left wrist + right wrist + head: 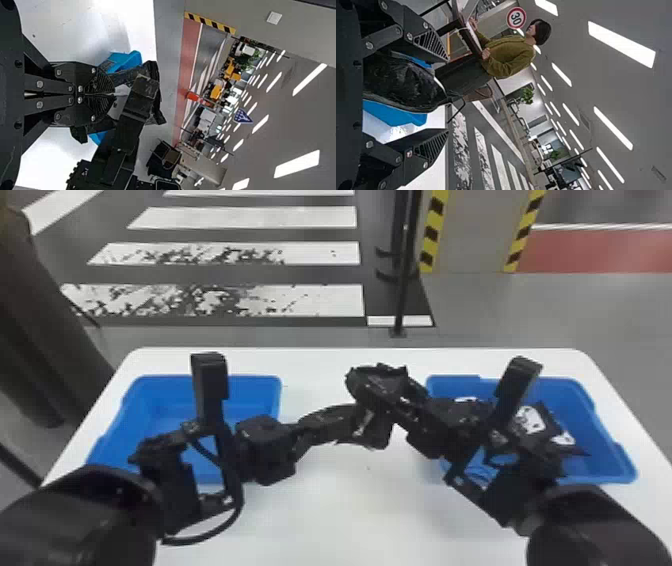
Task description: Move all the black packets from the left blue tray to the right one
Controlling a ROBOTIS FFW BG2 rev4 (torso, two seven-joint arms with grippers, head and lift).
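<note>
Handing over the black packet [403, 83], held between the left blue tray [167, 397] and right blue tray [602, 447], calls for the right gripper [447, 96] (open around it) to grip squarely before the left gripper [113, 94], clamped on it, releases.

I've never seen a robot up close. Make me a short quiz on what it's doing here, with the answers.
1. True or false: a black packet lies between the open fingers of the right gripper.
2. Which holds other black packets?
A. The left blue tray
B. The right blue tray
3. Fill in one word: the fingers of the left gripper are closed ____, rather than spread apart.

Key: 1 true; 2 B; 3 together
</note>
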